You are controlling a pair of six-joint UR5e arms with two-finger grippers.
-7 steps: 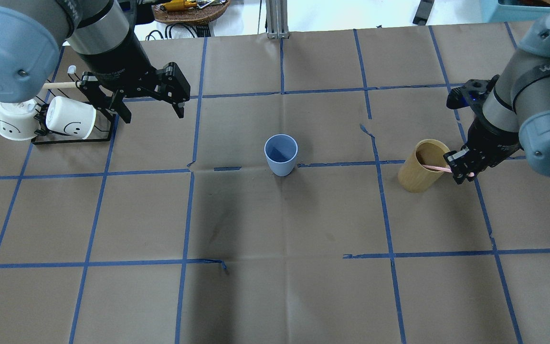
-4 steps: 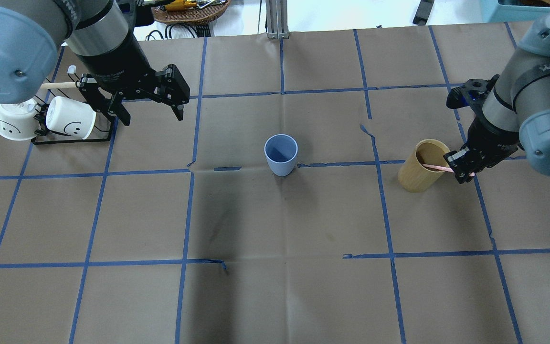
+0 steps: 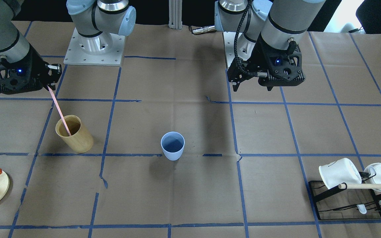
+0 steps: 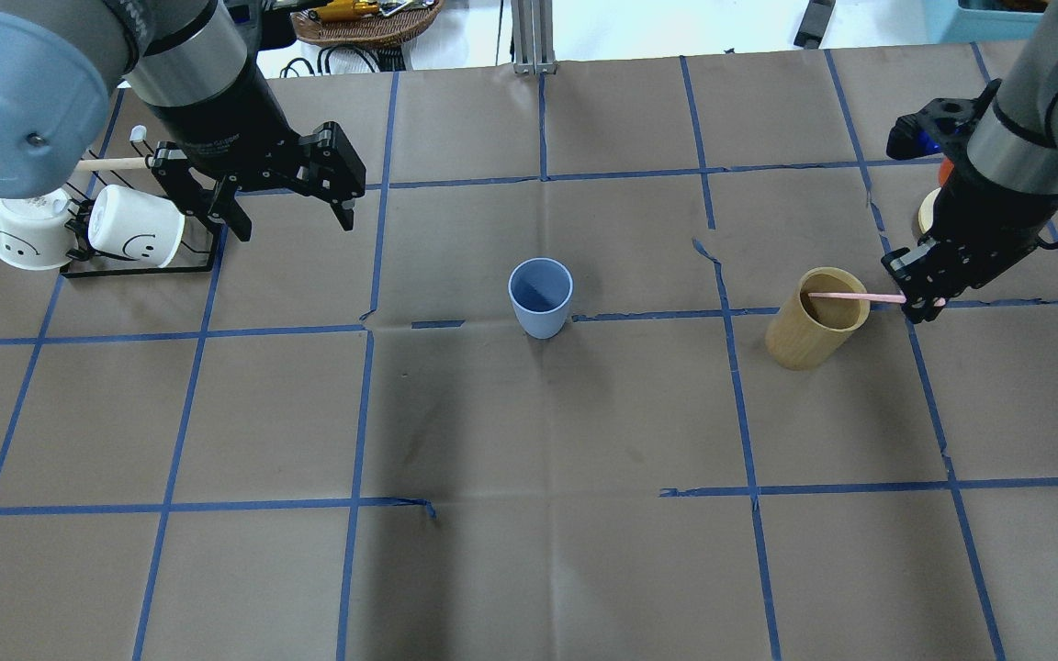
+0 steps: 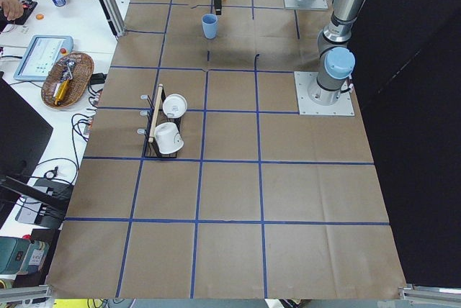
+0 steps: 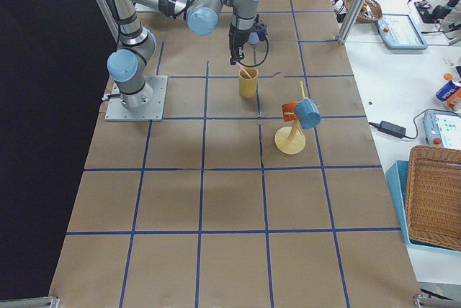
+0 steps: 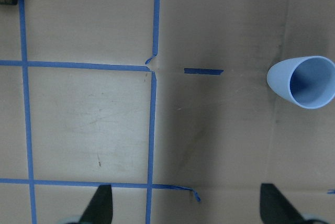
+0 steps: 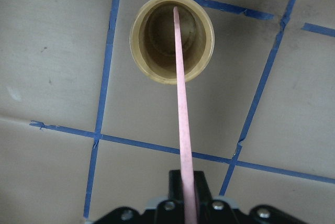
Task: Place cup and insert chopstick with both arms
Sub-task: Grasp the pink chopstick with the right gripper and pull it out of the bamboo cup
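A brown-paper tabletop (image 4: 529,551) marked with a blue tape grid fills the overhead view. The left arm (image 4: 189,73) comes in at the upper left of that frame, and its tool (image 4: 295,223) hangs above the paper with its fingers spread wide and nothing between them. The right arm (image 4: 1016,138) enters at the upper right, and its tool (image 4: 917,299) is pinched tight on the top end of the chopstick (image 4: 850,296). At the left edge a black wire rack (image 4: 139,268) carries two white mugs (image 4: 134,225) tipped on their sides, just beside the left tool. Right of centre stands a tan wooden cylinder (image 4: 804,335), upright and open-topped. The cup (image 4: 540,298) stands upright and alone in the middle of the frame, just above a tape line, between the two tools and well apart from both. The chopstick slants down from the right tool, its lower end inside the mouth of the wooden cylinder, as the right wrist view also shows
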